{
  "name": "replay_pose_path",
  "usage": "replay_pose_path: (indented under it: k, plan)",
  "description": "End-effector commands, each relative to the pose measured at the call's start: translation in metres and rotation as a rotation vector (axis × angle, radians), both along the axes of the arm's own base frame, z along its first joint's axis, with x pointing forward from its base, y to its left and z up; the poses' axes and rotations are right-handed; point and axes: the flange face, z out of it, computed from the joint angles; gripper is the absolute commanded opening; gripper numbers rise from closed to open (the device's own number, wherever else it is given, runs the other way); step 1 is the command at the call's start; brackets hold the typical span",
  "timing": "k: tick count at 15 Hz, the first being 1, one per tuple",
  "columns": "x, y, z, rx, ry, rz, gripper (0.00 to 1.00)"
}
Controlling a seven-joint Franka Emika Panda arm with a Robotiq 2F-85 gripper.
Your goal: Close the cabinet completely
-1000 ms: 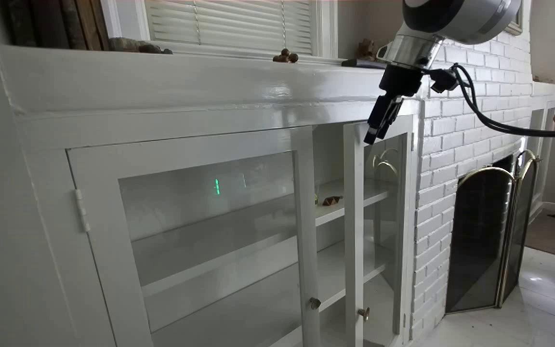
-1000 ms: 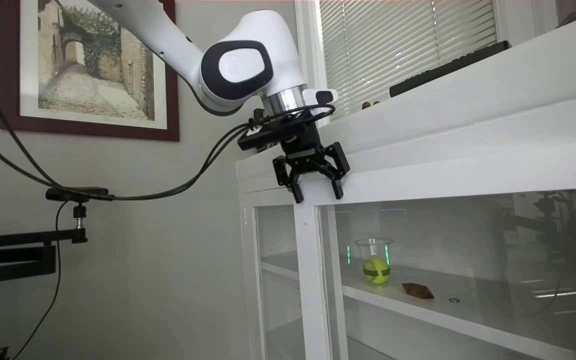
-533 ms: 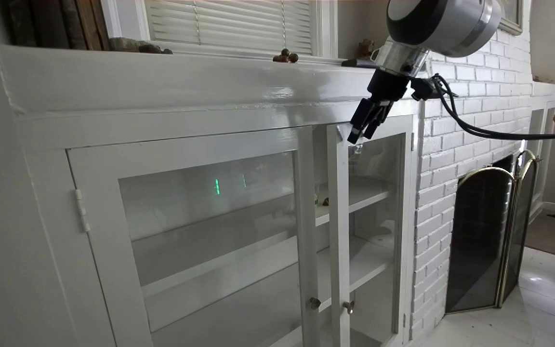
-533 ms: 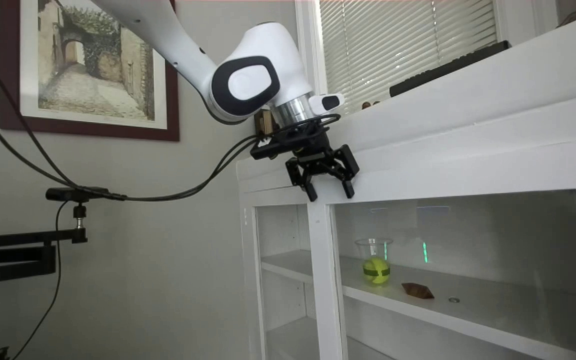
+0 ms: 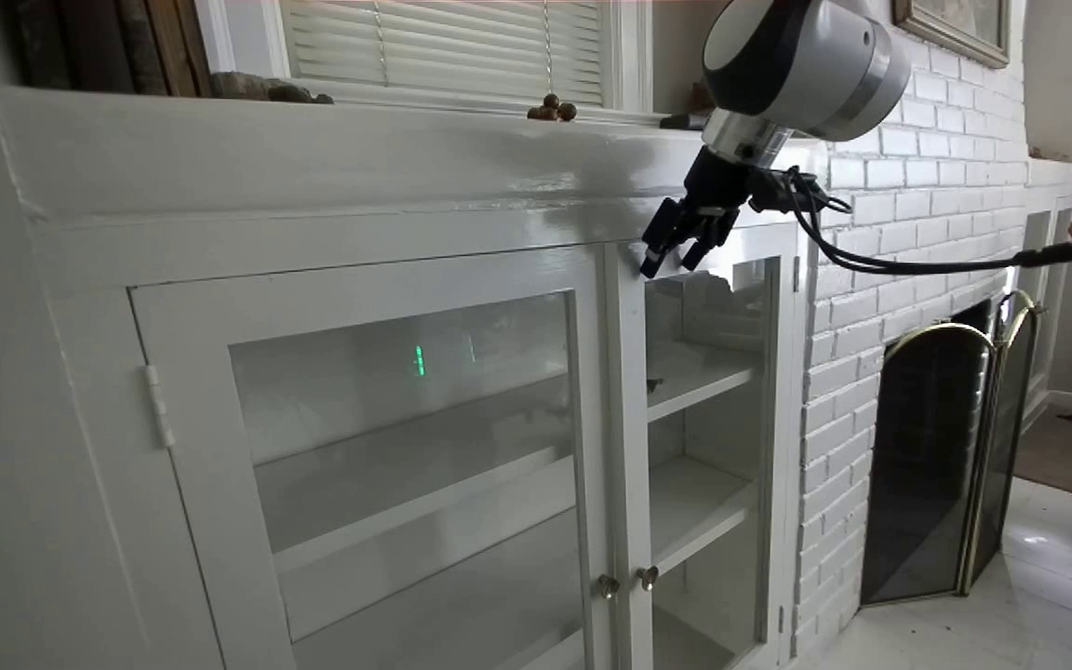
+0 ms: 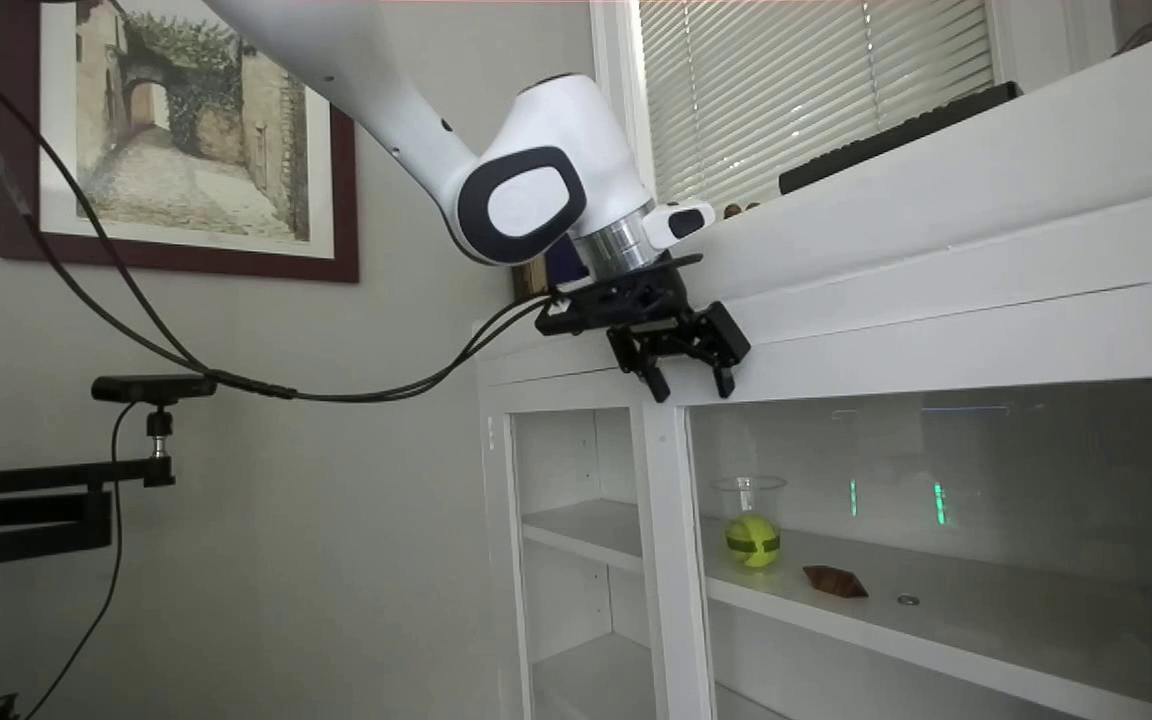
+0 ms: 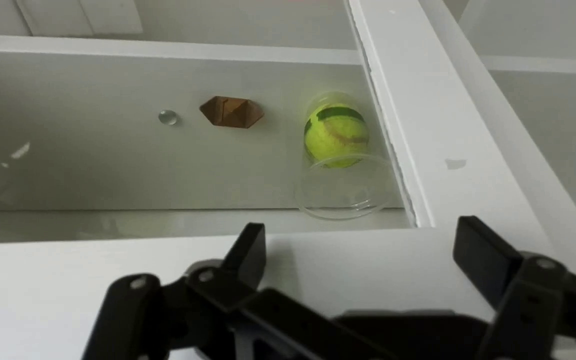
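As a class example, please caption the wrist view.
Open gripper by a white cabinet door; on the shelf beyond, a tennis ball in a clear cup.

arm: smooth, rounded, white, small dark dots | joint cap: white oval ringed black | wrist collar: shiny silver | end effector: black, two-fingered, pale round screws | cables: thin, black
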Motion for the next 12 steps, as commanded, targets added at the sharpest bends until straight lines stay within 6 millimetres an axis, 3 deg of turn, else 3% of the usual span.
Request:
replay_pose_path:
  k: [1, 9, 12]
  plan:
    - [-0.002, -0.003, -0.017, 0.009, 0.163, -0.091, 1.00]
    - [-0.049, 0.046, 0.003, 0.052, 0.639, -0.217, 1.00]
    - [-0.064, 0.064, 0.035, 0.066, 0.771, -0.218, 1.00]
